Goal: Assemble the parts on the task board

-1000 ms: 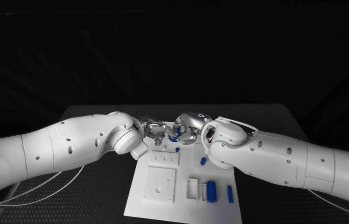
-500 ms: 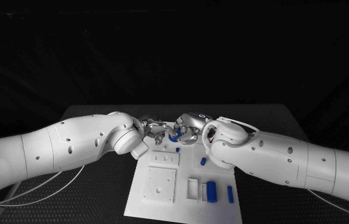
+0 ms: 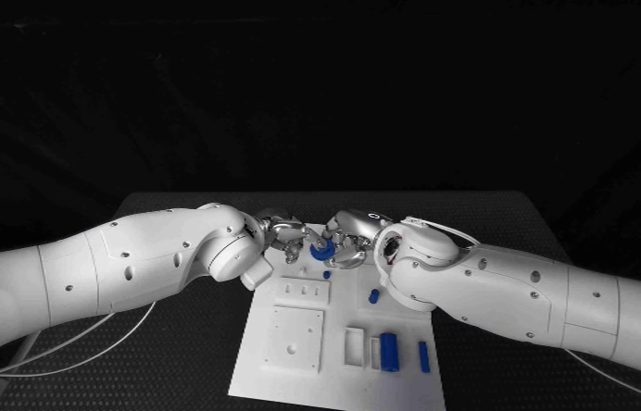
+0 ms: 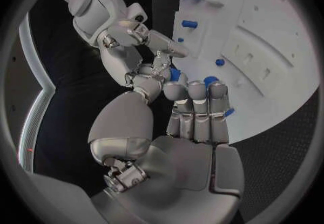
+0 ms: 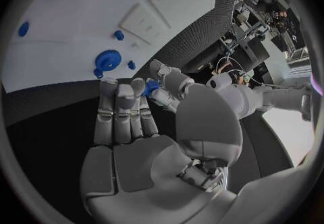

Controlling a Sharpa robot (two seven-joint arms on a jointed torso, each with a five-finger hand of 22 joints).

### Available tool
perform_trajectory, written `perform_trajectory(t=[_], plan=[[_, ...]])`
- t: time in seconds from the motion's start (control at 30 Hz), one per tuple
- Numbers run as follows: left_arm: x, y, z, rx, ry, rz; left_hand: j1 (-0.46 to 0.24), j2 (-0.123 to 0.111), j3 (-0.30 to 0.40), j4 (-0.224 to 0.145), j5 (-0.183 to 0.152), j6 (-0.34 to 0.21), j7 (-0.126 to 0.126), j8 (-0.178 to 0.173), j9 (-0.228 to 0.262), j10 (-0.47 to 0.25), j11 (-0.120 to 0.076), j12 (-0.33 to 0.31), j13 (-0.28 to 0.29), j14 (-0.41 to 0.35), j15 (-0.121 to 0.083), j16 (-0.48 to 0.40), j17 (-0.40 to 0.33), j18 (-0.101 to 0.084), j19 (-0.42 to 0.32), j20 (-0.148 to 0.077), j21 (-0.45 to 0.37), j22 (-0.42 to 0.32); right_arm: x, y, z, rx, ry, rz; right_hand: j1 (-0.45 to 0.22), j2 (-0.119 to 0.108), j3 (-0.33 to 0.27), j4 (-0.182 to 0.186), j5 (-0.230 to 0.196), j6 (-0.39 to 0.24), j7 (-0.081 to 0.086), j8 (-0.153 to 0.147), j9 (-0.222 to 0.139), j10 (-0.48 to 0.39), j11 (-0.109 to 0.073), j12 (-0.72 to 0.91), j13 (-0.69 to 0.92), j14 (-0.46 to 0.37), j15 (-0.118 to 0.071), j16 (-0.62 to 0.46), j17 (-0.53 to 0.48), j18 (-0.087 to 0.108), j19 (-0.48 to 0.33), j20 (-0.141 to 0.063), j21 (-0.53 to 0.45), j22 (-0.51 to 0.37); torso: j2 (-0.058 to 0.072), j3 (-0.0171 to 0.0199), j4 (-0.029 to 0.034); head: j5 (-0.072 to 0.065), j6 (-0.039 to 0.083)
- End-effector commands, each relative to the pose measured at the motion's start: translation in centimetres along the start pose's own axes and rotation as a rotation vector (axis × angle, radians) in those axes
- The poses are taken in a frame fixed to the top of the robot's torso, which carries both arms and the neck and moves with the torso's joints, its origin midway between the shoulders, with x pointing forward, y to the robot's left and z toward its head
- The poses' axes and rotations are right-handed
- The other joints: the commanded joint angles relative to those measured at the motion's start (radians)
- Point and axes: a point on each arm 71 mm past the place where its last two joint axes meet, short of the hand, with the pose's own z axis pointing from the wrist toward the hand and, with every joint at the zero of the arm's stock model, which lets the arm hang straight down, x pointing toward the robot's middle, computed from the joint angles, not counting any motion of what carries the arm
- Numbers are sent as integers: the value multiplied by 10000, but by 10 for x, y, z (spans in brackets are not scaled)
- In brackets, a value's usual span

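Above board point(image 3: 401, 374), left robot hand point(image 3: 320, 240) pinching part point(image 3: 322, 253)

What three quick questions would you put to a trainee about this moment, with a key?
1. True or false: the white task board has no blue pieces lying on it.
2. Where do the left hand and the right hand meet? A: over the board's far end. B: over its near end. C: off the table.
3. Fill in: in the right wrist view, the left hand pinches a small ____ part at its fingertips.

Key: 1 false, a long blue part lies near the board's near edge, among others. 2 A. 3 blue.
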Motion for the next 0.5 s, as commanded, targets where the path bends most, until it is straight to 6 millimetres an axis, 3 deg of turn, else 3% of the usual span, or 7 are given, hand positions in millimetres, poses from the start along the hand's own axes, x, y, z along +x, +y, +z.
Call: perform_trajectory(t=[0.03, 0.5], plan=[[1, -2, 0, 210, 125, -67, 67, 176, 6, -84, 65, 576, -136, 40, 85, -10, -97, -45, -15, -25, -67, 71, -16, -80, -80, -1268, 50, -18, 0, -2, 0, -108, 33, 52, 74, -41, -79, 0, -15, 188, 275, -35, -10, -55, 8, -15, -11, -22, 64, -21, -10, 70, -41, 63, -62, 1, 1, 2, -5, 7, -2], [-5, 1, 0, 74, -41, -66, 43, 181, 15, -141, 161, 612, -150, 48, 113, -2, -111, -46, -20, -14, -64, 80, -27, -82, -74, -1265, 67, -38, 6, -1, -9, -254, 95, 15, 165, -20, -76, 45, -8, 236, 269, -7, -17, -48, 4, 22, -31, -27, 64, -16, -19, 70, -44, 83, -71, 8, 7, 15, -10, 39, -9]])
